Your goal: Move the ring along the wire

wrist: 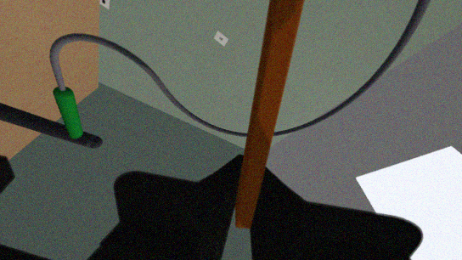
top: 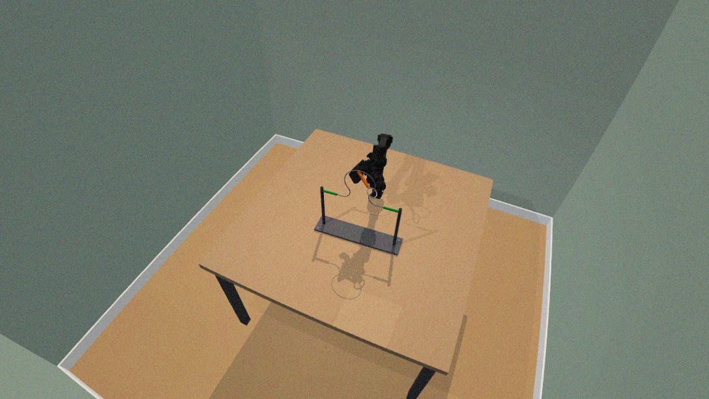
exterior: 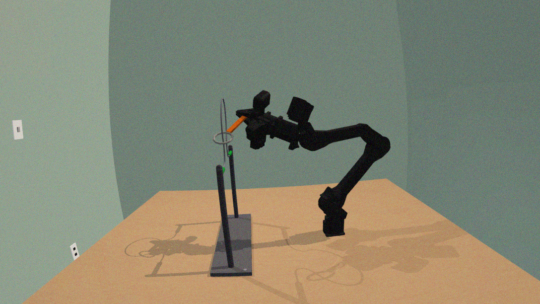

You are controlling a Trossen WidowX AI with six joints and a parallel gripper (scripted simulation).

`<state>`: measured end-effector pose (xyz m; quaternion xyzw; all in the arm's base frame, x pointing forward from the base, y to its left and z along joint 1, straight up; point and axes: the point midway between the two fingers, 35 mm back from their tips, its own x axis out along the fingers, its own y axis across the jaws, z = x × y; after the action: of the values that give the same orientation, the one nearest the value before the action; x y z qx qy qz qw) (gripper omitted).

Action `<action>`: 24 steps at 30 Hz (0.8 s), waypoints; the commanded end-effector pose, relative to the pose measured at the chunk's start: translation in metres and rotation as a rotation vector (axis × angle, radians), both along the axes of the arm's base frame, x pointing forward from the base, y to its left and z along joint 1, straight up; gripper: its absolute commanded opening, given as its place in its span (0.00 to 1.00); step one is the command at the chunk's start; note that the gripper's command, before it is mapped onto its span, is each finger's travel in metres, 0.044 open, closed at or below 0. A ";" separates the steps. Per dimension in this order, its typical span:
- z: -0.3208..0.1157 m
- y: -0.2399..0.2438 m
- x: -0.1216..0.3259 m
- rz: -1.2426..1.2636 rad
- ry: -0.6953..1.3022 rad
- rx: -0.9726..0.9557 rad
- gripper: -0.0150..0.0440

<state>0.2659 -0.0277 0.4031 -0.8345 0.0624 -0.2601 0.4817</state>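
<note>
Grey-green walls rise behind the wood-toned desk (top: 277, 238) (exterior: 287, 211); a white wall plate (exterior: 17, 129) (wrist: 221, 38) hangs on one of them, well apart from the pincer (top: 358, 172) (exterior: 241, 113) (wrist: 245, 161). That pincer is closed on the orange handle (top: 363, 179) (exterior: 236, 123) (wrist: 272, 81), its fingers narrow around the end away from the ring (top: 367, 192) (exterior: 214, 139); the handle slopes down from the fingertips, so the ring sits lower than the pincer and nearer the desk. Around the grey wire (top: 345, 180) (exterior: 222, 109) (wrist: 157, 78) goes the ring, between the two posts, apart from both green parts; whether it touches the wire I cannot tell. Lower than the pincer, the dark base plate (top: 354, 233) (exterior: 241, 245) carries both posts upright on the desk; I see no box or bowl, only the ring with the wire running through it. From the wrist, the ring is out of view; only one green part (wrist: 69, 112) shows there, off to one side of the pincer, and the black fingers are too dark to show where they meet the handle.
</note>
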 end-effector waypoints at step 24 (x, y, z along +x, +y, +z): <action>-0.052 -0.023 0.003 0.004 0.022 0.262 0.00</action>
<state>0.2684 -0.0476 0.3631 -0.7835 0.0882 -0.2451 0.5642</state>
